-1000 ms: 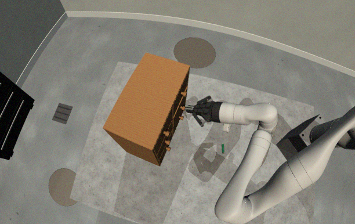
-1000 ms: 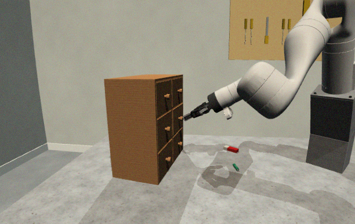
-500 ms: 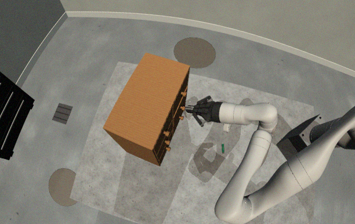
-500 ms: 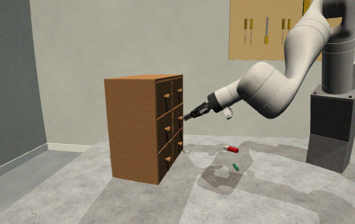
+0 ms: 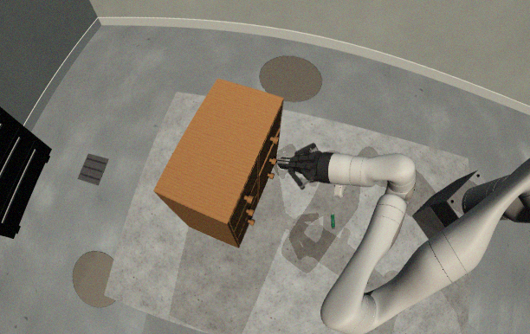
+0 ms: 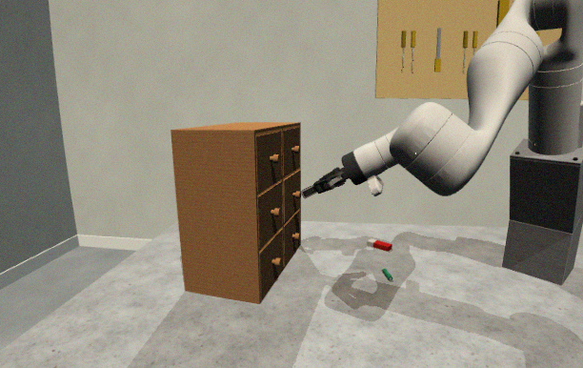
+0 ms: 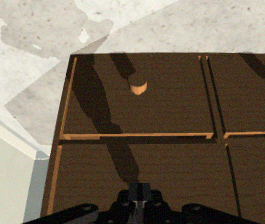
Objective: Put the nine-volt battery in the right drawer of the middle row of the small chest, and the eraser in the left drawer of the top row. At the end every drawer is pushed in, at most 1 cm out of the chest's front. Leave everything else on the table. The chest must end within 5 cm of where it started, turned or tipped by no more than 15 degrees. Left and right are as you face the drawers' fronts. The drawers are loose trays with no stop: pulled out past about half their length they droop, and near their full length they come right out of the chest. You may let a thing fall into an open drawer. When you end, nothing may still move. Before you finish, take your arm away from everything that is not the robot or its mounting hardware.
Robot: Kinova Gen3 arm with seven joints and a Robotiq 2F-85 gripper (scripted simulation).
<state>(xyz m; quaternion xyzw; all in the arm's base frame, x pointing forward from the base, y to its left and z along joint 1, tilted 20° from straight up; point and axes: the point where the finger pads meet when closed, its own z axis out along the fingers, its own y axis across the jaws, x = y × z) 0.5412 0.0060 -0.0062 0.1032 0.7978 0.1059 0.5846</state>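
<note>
The small chest (image 5: 215, 147) (image 6: 217, 210) stands upright with all six drawers looking pushed in. My gripper (image 5: 278, 160) (image 6: 304, 194) (image 7: 139, 196) is shut and empty, its tips at the knob (image 5: 273, 161) (image 6: 296, 194) of the right drawer in the middle row. The tips touch that knob or nearly touch it. The wrist view is upside down and hides that knob. A red and white block (image 6: 382, 245), which looks like the eraser, lies on the table in the exterior view. In the top view it is not plainly seen. The nine-volt battery is not in view.
A small green cylinder (image 5: 332, 221) (image 6: 387, 275) lies on the table in front of the chest. The arm reaches over the table from its base at the right. Other drawer knobs (image 5: 274, 139) (image 6: 275, 212) (image 7: 138, 86) stick out around the gripper's knob.
</note>
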